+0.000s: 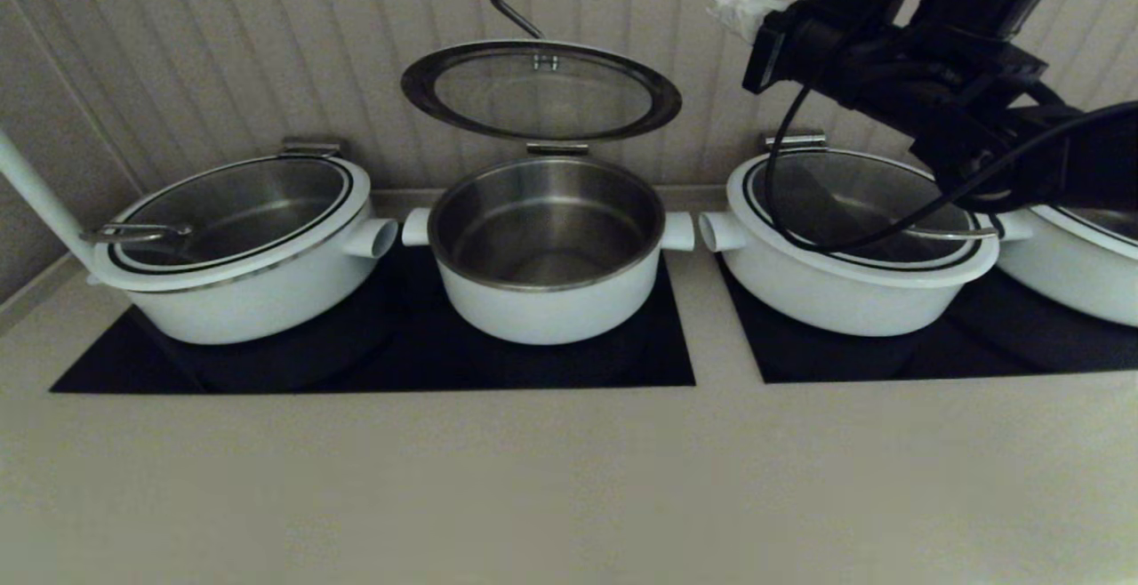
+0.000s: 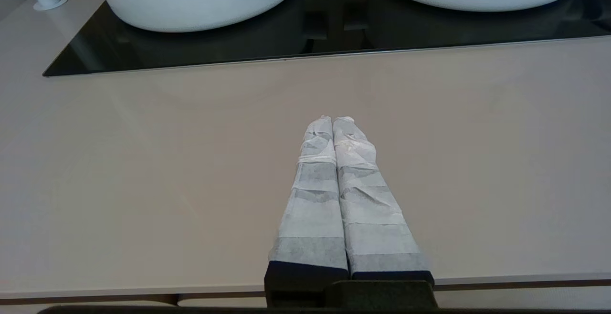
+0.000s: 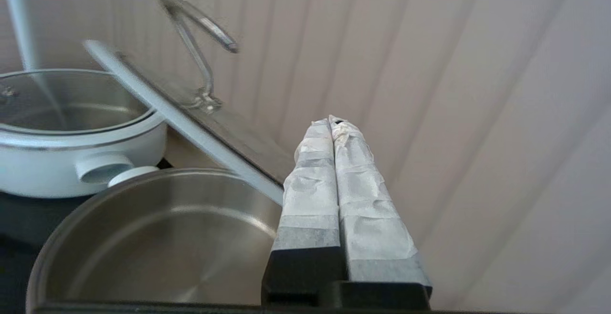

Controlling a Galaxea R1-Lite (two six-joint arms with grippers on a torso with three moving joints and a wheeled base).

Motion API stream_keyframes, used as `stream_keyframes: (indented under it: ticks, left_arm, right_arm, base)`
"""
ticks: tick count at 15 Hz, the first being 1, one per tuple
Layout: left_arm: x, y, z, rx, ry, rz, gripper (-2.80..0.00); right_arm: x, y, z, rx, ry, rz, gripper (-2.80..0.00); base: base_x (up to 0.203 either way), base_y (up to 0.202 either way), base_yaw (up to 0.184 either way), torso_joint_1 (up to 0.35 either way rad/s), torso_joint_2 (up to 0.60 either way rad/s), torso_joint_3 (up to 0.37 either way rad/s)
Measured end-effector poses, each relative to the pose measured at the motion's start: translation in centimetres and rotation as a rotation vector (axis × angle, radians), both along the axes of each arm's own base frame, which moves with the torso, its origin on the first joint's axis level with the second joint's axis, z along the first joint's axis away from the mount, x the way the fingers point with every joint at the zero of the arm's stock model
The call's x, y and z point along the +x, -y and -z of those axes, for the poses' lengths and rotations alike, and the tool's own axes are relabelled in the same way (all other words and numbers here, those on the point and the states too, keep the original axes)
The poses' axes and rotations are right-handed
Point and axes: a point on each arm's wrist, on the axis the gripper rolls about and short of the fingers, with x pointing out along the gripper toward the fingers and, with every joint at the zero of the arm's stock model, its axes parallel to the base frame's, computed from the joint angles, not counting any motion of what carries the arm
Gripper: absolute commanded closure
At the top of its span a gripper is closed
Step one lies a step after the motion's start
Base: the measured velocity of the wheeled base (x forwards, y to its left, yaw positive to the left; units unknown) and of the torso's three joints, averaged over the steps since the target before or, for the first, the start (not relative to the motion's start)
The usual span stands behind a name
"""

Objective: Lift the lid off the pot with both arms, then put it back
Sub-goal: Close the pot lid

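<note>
A: Four white pots on the hobs; the pot (image 1: 544,247) in the middle stands uncovered, bare steel inside.

B: And the lid (image 1: 540,92) is tipped up behind it, handle towards the wall.

A: Right gripper (image 3: 331,122) raised beside it, jaws closed on nothing; left gripper (image 2: 332,122) closed over the counter (image 2: 143,171).

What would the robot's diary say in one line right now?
lid: tilted up behind open pot | right gripper: shut, raised near lid | left gripper: shut, over counter

Three other lidded pots (image 1: 240,247) (image 1: 853,243) sit on black cooktops (image 1: 373,363).
</note>
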Motion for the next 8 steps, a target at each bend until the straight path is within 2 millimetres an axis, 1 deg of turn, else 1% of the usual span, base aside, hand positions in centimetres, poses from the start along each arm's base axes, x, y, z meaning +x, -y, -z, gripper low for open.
stream_keyframes:
  ticks: [5,8]
  left_arm:
    - [0.0,0.0,0.0,0.0,0.0,0.0,0.0]
    - [0.0,0.0,0.0,0.0,0.0,0.0,0.0]
  right_arm:
    - [-0.06,0.05,-0.09,-0.093,0.04,-0.08,0.0]
    - [0.23,0.75,-0.11,-0.189,0.058,-0.133,0.0]
  base:
    - [0.0,0.0,0.0,0.0,0.0,0.0]
    - [0.0,0.0,0.0,0.0,0.0,0.0]
